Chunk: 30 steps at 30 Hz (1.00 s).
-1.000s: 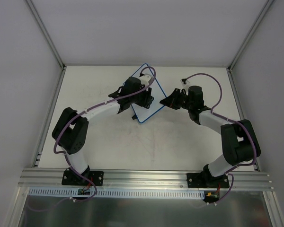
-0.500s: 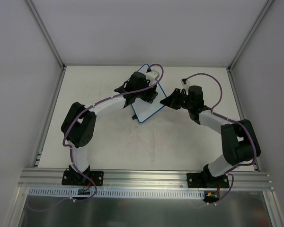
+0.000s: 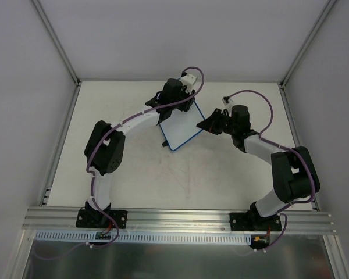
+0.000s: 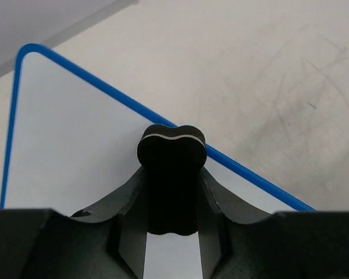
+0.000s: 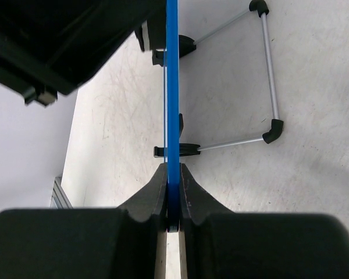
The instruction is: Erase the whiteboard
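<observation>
The whiteboard (image 3: pixel 181 131) is white with a thin blue rim and stands tilted on the table at the back middle. In the left wrist view its face (image 4: pixel 70 145) is blank. My left gripper (image 3: pixel 183 103) is shut on a small black eraser (image 4: pixel 171 168) and holds it against the board's upper part. My right gripper (image 3: pixel 205 125) is shut on the board's right edge, seen edge-on as a blue line (image 5: pixel 172 87) in the right wrist view. The board's black feet (image 5: pixel 186 151) and wire stand (image 5: pixel 267 70) rest on the table.
The scuffed off-white table (image 3: pixel 180 174) is walled by grey panels at the back and both sides. An aluminium rail (image 3: pixel 174 221) runs along the near edge by the arm bases.
My left arm has moved the eraser up and to the right across the board, toward its far edge. The right arm and the board have stayed still.
</observation>
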Motion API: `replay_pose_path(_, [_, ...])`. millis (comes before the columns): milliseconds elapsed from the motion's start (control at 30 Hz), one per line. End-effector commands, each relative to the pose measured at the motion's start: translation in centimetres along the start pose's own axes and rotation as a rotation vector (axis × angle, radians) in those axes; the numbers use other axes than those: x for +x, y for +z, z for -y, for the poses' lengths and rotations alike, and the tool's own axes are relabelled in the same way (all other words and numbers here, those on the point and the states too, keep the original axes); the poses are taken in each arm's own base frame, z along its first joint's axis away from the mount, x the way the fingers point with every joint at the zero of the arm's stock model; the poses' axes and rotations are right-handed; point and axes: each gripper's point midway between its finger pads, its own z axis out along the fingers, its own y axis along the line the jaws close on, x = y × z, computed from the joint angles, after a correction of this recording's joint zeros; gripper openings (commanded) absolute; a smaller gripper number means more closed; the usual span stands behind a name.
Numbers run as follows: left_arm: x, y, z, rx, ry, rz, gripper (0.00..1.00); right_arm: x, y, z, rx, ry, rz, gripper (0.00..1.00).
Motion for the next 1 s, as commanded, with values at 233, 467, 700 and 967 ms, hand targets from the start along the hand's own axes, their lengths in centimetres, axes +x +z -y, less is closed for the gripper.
replay_pose_path(233, [2.0,-5.7,-10.5,-0.434,-0.222,-0.004,0.0,1.9,0.6,-1.3,-0.043,-0.058,-0.08,0.0])
replay_pose_path(467, [3.3,-14.6,-12.2,-0.545,-0.306,0.01,0.0,1.9,0.7,-1.2,-0.039,-0.06,-0.08,0.0])
replay_pose_path(700, [12.4,-20.5,-9.4,-0.531,-0.502,-0.18,0.0,1.9,0.7,-1.0,-0.034,-0.063,-0.077,0.0])
replay_pose_path(967, [18.8,-22.6,-7.9,-0.498,-0.574,-0.331,0.0,1.7,0.5,-1.2,-0.037,-0.071,-0.069,0.0])
